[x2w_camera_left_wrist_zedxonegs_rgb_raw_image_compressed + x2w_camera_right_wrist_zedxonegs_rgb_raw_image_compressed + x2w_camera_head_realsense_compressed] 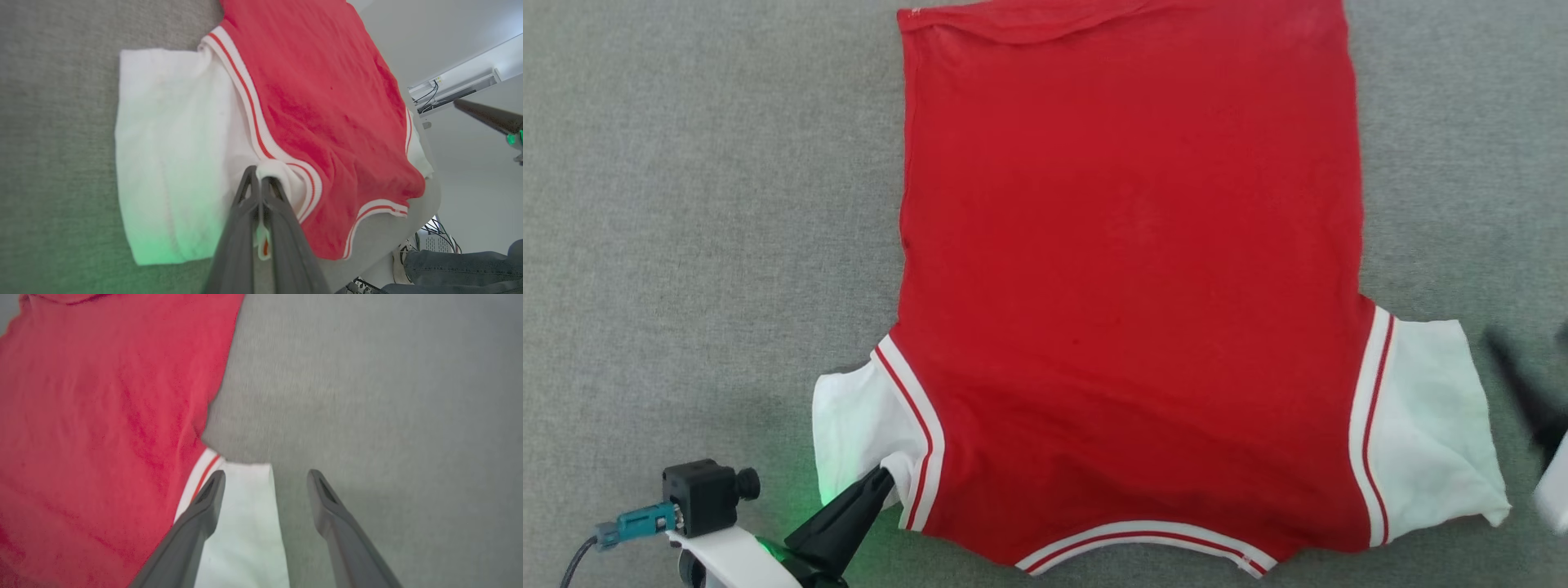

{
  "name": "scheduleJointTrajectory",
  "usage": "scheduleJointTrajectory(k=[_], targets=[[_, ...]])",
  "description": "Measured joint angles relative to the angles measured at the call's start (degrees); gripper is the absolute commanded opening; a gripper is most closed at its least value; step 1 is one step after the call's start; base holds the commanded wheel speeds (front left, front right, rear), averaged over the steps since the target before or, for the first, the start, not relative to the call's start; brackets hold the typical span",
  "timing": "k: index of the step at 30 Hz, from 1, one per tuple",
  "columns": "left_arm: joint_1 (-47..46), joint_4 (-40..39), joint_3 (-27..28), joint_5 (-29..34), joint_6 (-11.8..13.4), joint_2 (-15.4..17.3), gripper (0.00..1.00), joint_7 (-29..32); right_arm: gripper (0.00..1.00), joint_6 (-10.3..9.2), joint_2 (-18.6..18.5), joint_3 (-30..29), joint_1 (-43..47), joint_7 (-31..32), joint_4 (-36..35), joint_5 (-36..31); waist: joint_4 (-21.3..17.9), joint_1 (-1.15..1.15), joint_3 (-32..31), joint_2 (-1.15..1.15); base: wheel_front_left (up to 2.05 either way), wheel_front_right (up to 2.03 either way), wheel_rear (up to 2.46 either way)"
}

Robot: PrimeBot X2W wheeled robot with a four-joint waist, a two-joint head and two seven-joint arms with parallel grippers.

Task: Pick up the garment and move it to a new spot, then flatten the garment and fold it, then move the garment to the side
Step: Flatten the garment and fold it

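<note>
Broadly, the garment (1131, 269) lies spread on the grey desk (686, 204), plain red side up, so no chest characters can be seen. Its striped neckline trim (1147, 543) is the edge nearest the robot and its hem (1029, 24) the farthest, with a slight roll of cloth along that hem. Both white sleeves lie out flat from the garment's body: the left sleeve (854, 425) on the robot's left and the right sleeve (1429, 425) on its right. The left tool (882, 478) is pressed together on the garment at the shoulder, just beside the striped seam of the left sleeve. The left wrist view shows a small tuck of white cloth pinched between its fingers (245, 192). The right tool (265, 477) stands spread over the outer edge of the right sleeve and grips nothing. One finger is above the white cloth and the other above bare desk beside the garment. Judged from this layout, flattening appears largely complete, apart from the rolled hem and faint ripples near the neckline. No fold line is visible anywhere in the garment, so folding appears not yet begun. Moving the garment to the side also remains.
</note>
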Motion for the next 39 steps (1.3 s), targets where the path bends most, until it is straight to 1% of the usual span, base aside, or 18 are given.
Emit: scheduleJointTrajectory(k=[3,5,9,11,13,18,23,26,30,35,36,37,38,39], targets=[[-0.6,-1.1,-0.1,0.7,0.0,0.0,0.0,0.0,1.0,0.0,-2.9,-0.7,-9.9,2.6,-0.6,-1.2,0.5,0.0,1.1,0.0,0.0,0.0,0.0],[-1.7,-1.9,-0.4,1.1,0.0,0.1,0.0,0.0,1.0,0.0,-3.4,0.0,-17.8,3.7,2.1,-2.3,1.1,0.0,2.0,0.0,0.0,0.0,0.0],[-4.7,-3.1,-2.5,1.4,0.0,-0.3,0.0,0.0,1.0,-0.01,-3.5,0.9,-32.9,4.4,12.8,-6.6,3.2,0.0,3.9,0.0,0.0,0.0,0.0],[-6.5,-3.3,-4.0,1.4,0.0,-0.5,0.0,0.0,1.0,-0.01,-2.9,0.8,-39.9,4.4,18.7,-8.8,4.6,0.0,4.9,0.0,0.0,0.0,0.0],[-7.7,-3.3,-4.7,0.9,0.0,-0.5,0.0,0.0,1.0,-0.01,-2.9,0.9,-46.7,4.2,24.3,-12.0,6.0,0.0,6.0,0.0,0.0,0.0,0.0],[-10.6,-3.8,-6.8,0.3,0.0,-0.6,0.0,0.0,1.0,-0.01,-2.6,-1.4,-59.2,3.8,37.6,-18.9,9.7,0.0,8.6,0.0,0.0,0.0,0.0],[-12.0,-4.5,-7.4,-0.3,0.0,-0.4,0.0,0.0,1.0,0.0,-3.4,-2.0,-64.1,7.3,48.1,-25.1,12.5,0.0,11.4,0.0,0.0,0.0,0.0],[-12.0,-5.0,-7.3,-0.6,0.0,-0.4,0.0,0.0,1.0,0.0,-4.1,-2.3,-65.1,9.4,50.9,-28.2,13.6,0.0,12.8,0.0,0.0,0.0,0.0],[-12.1,-5.3,-7.1,-0.6,0.0,-0.4,0.0,0.0,1.0,-0.01,-3.5,-2.1,-65.9,12.0,53.2,-27.6,14.1,0.0,13.9,0.0,0.0,0.0,0.0],[-12.8,-5.6,-7.0,-0.6,0.0,-0.5,0.0,0.0,1.0,-0.02,-3.2,-1.3,-66.1,11.9,53.7,-26.2,13.7,0.0,14.3,0.0,0.0,0.0,0.0],[-13.0,-5.7,-7.0,-0.6,0.0,-0.5,0.0,0.0,0.6,-0.02,-3.2,-1.2,-66.1,11.9,53.7,-26.1,13.6,0.0,14.4,0.0,0.0,0.0,0.0],[-13.0,-5.7,-7.1,-0.6,0.0,-0.5,0.0,0.0,0.38,-0.02,-3.1,-1.4,-66.1,11.8,53.7,-25.9,13.6,0.0,14.4,0.0,0.0,0.0,0.0],[-13.1,-5.7,-7.1,-0.6,0.0,-0.5,0.0,0.0,0.11,-0.01,-2.9,-1.4,-66.0,11.8,53.7,-25.9,13.5,0.0,14.5,0.0,0.0,0.0,0.0],[-13.2,-5.7,-7.2,-0.6,0.0,-0.5,0.0,0.0,0.0,-0.01,-2.7,-1.4,-66.0,11.8,53.7,-25.8,13.5,0.0,14.5,0.0,0.0,0.0,0.0]])
